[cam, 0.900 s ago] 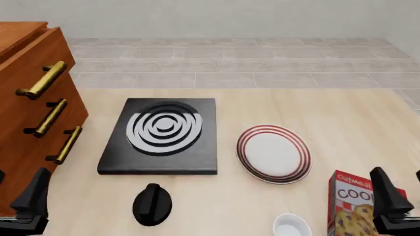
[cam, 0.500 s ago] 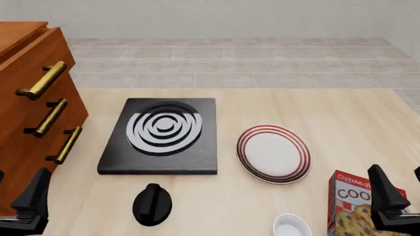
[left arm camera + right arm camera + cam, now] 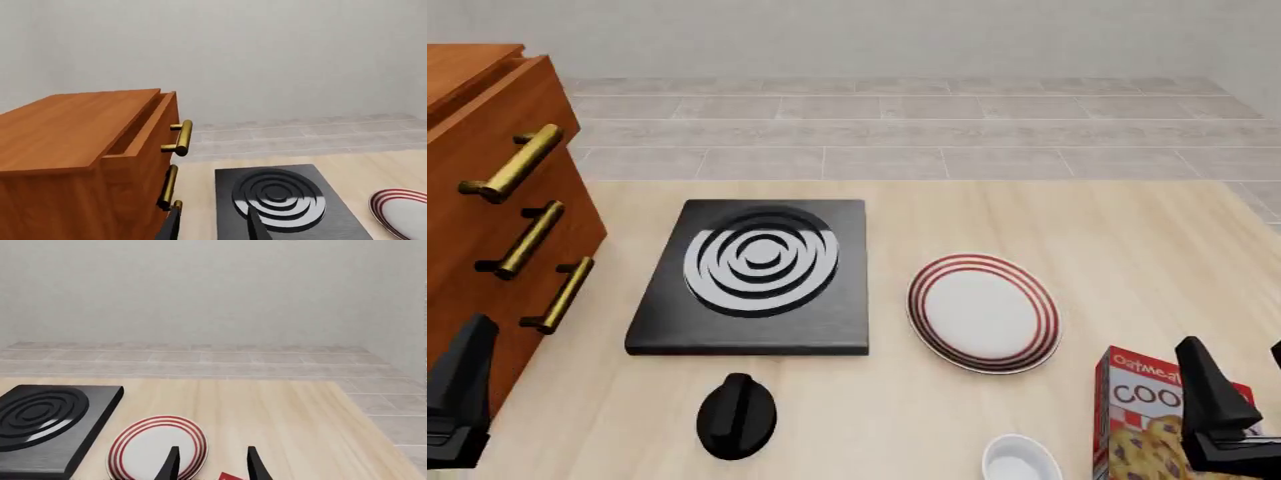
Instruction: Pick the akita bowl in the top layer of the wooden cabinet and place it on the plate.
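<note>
Your left gripper (image 3: pixel 457 395) has shifted toward the left edge of the table since a moment ago and now hangs in front of the wooden cabinet's (image 3: pixel 487 200) lower drawers; your right gripper (image 3: pixel 1225 410) has barely moved. Both sets of fingers stand parted with nothing between them, the left pair (image 3: pixel 253 227) aimed past the cabinet's front toward the black stove (image 3: pixel 754 275). At the table's left edge, the top drawer (image 3: pixel 143 127) sits slightly pulled out, brass handle (image 3: pixel 514 162) forward. You cannot see the akita bowl; the drawer's inside is hidden. Right of the stove, the red-ringed plate (image 3: pixel 984 312) lies bare. Along the near edge sit a black knob (image 3: pixel 735 416), a small white bowl (image 3: pixel 1021 460) and a cookie box (image 3: pixel 1141 415), the box under your right gripper.
</note>
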### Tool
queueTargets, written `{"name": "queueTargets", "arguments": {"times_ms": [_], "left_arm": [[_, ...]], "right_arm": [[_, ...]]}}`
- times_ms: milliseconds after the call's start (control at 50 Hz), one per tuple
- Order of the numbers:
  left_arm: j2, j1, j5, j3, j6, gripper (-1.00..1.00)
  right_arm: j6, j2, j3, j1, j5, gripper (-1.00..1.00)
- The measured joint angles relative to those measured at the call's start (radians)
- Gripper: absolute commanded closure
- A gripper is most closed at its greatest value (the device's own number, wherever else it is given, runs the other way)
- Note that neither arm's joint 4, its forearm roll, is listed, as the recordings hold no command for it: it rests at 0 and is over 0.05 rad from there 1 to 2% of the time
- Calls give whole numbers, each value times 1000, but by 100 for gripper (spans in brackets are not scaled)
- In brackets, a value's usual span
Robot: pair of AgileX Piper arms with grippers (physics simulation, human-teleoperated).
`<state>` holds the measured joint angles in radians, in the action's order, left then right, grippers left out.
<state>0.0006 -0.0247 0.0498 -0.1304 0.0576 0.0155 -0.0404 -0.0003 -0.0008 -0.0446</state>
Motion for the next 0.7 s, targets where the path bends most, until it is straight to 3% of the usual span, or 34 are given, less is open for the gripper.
{"name": "queueTargets", "arguments": {"times_ms": [400,700], "left_arm": [[0,-67,155,-259,35,-100],[-1,-97,258,-403,57,-100]], "right_arm": [[-1,24,0,2,24,-100],[-2,33,0,4,34,-100]]}}
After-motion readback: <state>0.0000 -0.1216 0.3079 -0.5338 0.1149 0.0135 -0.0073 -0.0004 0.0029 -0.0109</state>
